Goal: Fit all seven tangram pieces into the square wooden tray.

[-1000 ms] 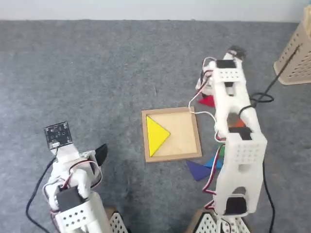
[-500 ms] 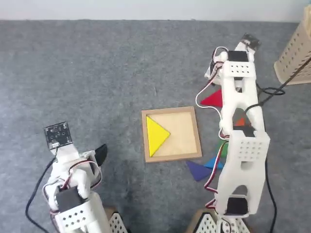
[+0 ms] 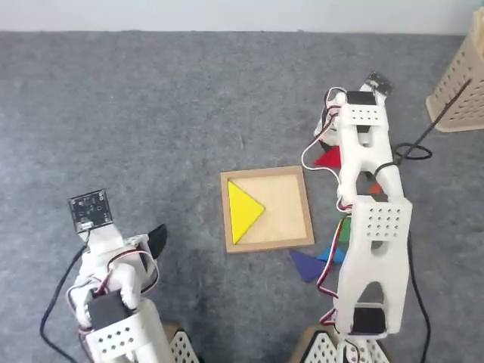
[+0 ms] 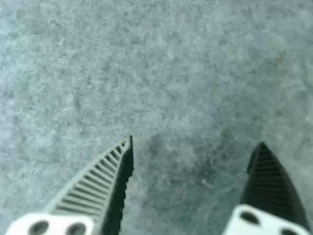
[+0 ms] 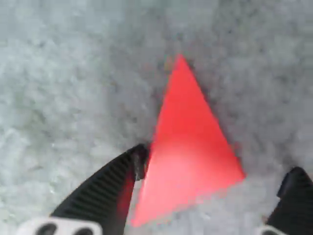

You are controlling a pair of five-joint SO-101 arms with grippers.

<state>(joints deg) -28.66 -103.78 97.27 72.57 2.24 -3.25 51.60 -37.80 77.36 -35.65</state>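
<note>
Red triangle (image 5: pixel 190 152) on grey carpet (image 5: pixel 58 73), spread end effector (image 5: pixel 216 164) straddling it

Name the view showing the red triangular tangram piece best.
Right wrist view: the red triangular tangram piece lies almost whole within the right gripper. In the high view the right arm hides part; left wrist view faces grey carpet.

Looked like a robotics lab bench or maker setup, not a home. Evidence: left arm (image 3: pixel 113 302) and right arm (image 3: pixel 372 249) were white printed-looking shells with perforated panels, servos exposed, and loose red and white wires (image 3: pixel 308 157) outside the links. Bare circuit board (image 3: pixel 89 210) sat on the left arm's far end. Black cable (image 3: pixel 423 130) trailed over the grey felt-like mat (image 3: pixel 151 113). Wooden tray (image 3: pixel 265 172) lay between the arms. Perforated beige stand (image 3: pixel 461 83) stood at the corner, with a plain pale wall (image 3: pixel 227 15) behind.
</note>
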